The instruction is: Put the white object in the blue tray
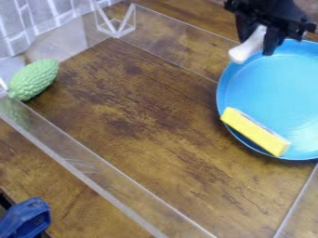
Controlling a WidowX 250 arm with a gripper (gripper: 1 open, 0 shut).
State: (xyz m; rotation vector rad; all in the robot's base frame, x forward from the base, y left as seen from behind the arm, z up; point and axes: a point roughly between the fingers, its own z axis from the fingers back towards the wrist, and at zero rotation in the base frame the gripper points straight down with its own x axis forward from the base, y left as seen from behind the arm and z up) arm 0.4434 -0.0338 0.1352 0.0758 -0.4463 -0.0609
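Observation:
At the top right, my black gripper (pixel 265 35) is shut on the white object (pixel 247 48), a small elongated white piece that sticks out below and left of the fingers. It hangs over the far left rim of the blue tray (pixel 255 88), a round bright-blue plate at the right. The upper part of the gripper is cut off by the frame's top edge.
A yellow rectangular block (pixel 256 131) lies in the tray. A bumpy green object (pixel 33 79) rests at the left edge of the wooden table (pixel 137 121). Clear plastic walls (pixel 87 167) border the table. Something blue (pixel 22 219) sits at the bottom left corner.

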